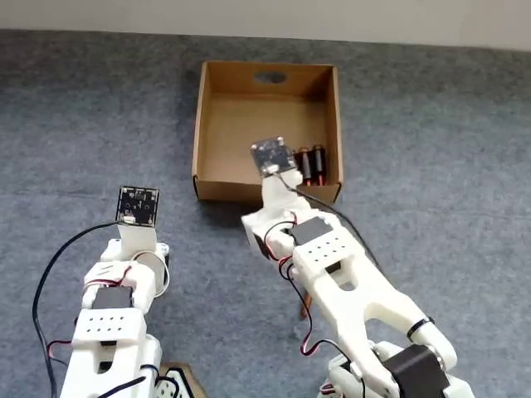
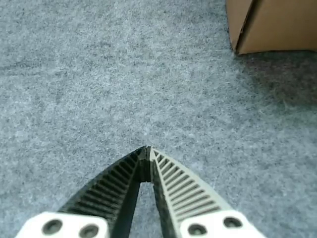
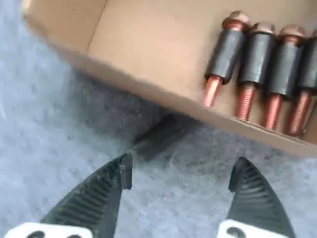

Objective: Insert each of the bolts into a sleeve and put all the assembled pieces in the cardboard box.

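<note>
Retrieval of the loose sleeve (image 3: 159, 137) looks to be the step in hand. It lies on the grey worktop (image 3: 59, 129) just ahead of the right tool (image 3: 182, 166), which is released with jaws spread wide, and close beside the cardboard box (image 1: 232, 191) wall beyond it. Four assembled pieces (image 3: 267, 69) lie inside the box, farther ahead. The left tool (image 2: 147, 151) is clenched on nothing, well off to the side. Next, the right tool should probably advance and drop to straddle the sleeve without striking the wall.

Assembled pieces (image 3: 267, 64) in cardboard box (image 3: 143, 44), sleeve (image 3: 158, 137) beside
</note>
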You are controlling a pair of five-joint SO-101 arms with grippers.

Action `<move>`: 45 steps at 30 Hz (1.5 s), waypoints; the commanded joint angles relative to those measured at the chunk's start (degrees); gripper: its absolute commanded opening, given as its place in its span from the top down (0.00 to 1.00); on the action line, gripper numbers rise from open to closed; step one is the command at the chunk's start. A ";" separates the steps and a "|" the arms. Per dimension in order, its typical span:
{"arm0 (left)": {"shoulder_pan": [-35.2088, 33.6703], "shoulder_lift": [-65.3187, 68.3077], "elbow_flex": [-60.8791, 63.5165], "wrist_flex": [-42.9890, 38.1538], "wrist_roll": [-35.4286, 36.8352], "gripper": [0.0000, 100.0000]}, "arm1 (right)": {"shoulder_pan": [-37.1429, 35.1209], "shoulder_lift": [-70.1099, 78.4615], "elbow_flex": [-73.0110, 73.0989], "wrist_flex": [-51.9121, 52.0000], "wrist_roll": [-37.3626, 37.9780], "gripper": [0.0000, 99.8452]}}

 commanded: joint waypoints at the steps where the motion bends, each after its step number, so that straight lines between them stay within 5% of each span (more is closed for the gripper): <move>1: 0.75 -0.48 -0.40 -1.05 -0.53 0.99 | -0.48 -1.10 -1.19 -2.86 -9.93 0.70; 15: 0.75 -0.48 -0.40 -1.05 -0.53 0.99 | -1.80 15.16 -9.36 -2.86 -18.64 0.70; 22: 0.75 -0.48 -0.40 -1.05 -0.53 0.99 | -1.54 15.52 -9.01 -2.86 -17.49 0.95; 34: 0.75 -0.48 -0.40 -1.05 -0.53 0.99 | -1.54 15.43 -9.19 -0.75 -10.99 0.95; 38: 0.75 -0.48 -0.40 -1.05 -0.53 0.99 | -1.80 15.43 -9.27 -0.75 -11.25 0.83; 45: 0.75 -0.48 -0.40 -1.05 -0.53 0.99 | -1.98 15.52 -9.80 -1.19 -21.19 0.77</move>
